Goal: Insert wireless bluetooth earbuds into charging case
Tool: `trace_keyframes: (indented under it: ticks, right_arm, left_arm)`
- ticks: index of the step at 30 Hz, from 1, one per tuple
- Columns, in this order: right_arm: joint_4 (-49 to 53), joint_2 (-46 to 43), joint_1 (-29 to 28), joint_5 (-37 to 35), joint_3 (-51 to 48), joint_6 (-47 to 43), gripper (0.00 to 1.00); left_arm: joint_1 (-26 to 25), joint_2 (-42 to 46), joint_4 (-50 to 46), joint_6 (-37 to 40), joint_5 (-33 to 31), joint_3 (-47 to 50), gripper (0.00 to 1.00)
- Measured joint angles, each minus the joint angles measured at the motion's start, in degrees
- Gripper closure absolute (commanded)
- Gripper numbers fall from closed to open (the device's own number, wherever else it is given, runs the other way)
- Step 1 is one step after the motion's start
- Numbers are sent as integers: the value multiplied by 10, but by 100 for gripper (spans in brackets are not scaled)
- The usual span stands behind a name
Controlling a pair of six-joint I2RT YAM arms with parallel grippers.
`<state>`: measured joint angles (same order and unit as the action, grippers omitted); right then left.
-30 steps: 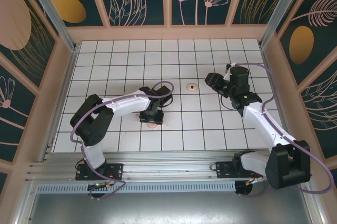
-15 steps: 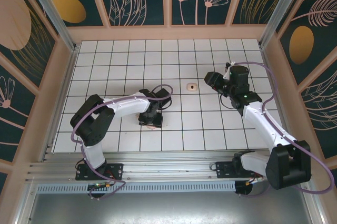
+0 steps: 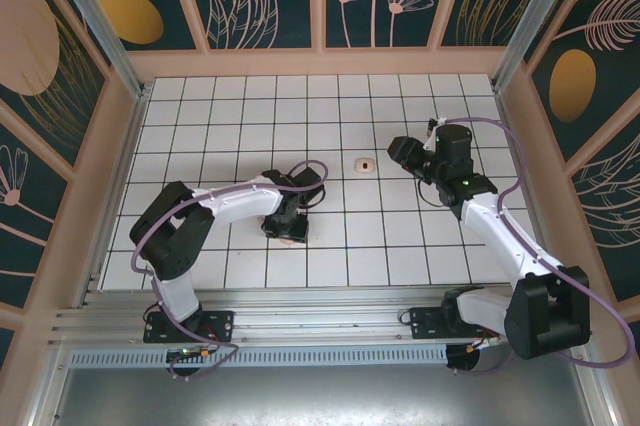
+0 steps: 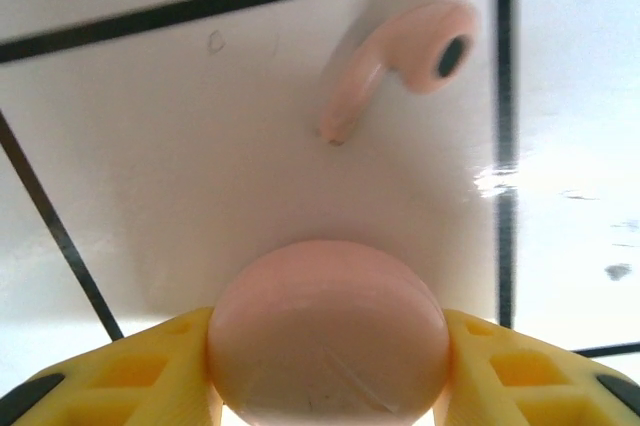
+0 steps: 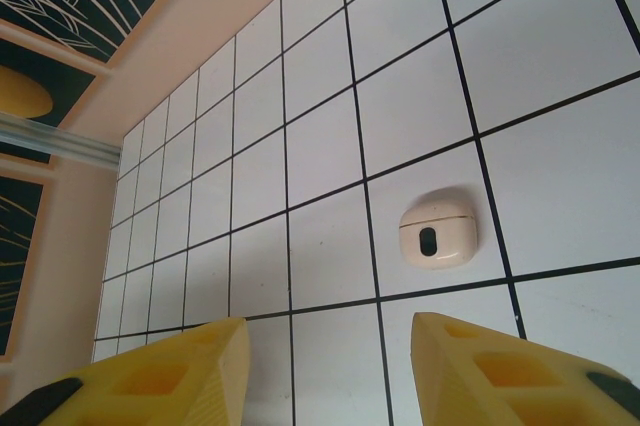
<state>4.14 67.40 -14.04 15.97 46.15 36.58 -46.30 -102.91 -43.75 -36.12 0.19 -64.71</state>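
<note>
Pink earbud: we see one earbud (image 4: pixel 400 61) in the left wrist view, lying on its side on a white tile. Its rounded head, with a dark oval opening, is close to a black grout line, and its stem slants down to the left.
Earbud and left gripper: the earbud lies just beyond the fingertips, apart from them and from the disc, with nothing touching it.
Left gripper: the left gripper (image 4: pixel 328 371) is low over the table with a pink disc (image 4: pixel 328 316) between its yellow fingers (image 4: pixel 120 381). Both fingers sit against the disc's sides, so we read the gripper as closed on the disc.
Disc height: we cannot tell whether the disc rests on the tile or is raised off it.
Charging case: the charging case (image 5: pixel 436 234) sits on a tile near the middle of the table. It is pale and rounded, with a thin seam across its upper part and a dark oval mark on the face turned to the right wrist camera.
Right gripper: the right gripper (image 5: pixel 328 346) hangs above the tiles with its jaws apart and nothing between them. The case lies ahead of it, clear of both fingers.
From above: the case lies between the two arms. The right gripper is near it on the right, and the left gripper is farther off, toward the near left.
Table: we see a tiled table (image 3: pixel 200 126), white with black grout lines.
</note>
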Motion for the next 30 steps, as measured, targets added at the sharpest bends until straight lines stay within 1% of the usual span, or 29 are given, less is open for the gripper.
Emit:
trace_keyframes:
  ticks: [2, 5, 10, 12, 15, 20, 24, 27, 30]
  right_arm:
    - [0, -3, 0, 0, 0, -2, 53]
    - [0, -14, 0, 3, 0, -7, 53]
    - [0, -31, 2, 42, 0, -30, 53]
    - [0, -34, 5, 76, 0, -45, 54]
    - [5, -35, 12, 134, 0, -67, 55]
    - [40, -37, 14, 232, 0, -107, 60]
    - [68, -52, 13, 305, -6, -128, 61]
    - [79, -69, 7, 338, -19, -134, 60]
    - [81, -82, -14, 356, -39, -132, 58]
  left_arm:
    - [0, 22, 19, 21, 4, 0, 62]
    - [0, 76, 68, 65, 20, 7, 62]
    - [0, 170, 180, 153, 81, 39, 61]
    - [0, 193, 223, 206, 106, 52, 61]
    - [0, 210, 261, 288, 128, 69, 61]
    - [0, 239, 313, 445, 146, 112, 62]
    - [0, 261, 342, 558, 151, 140, 62]
    - [0, 264, 358, 619, 153, 142, 62]
    - [0, 264, 370, 661, 153, 142, 63]
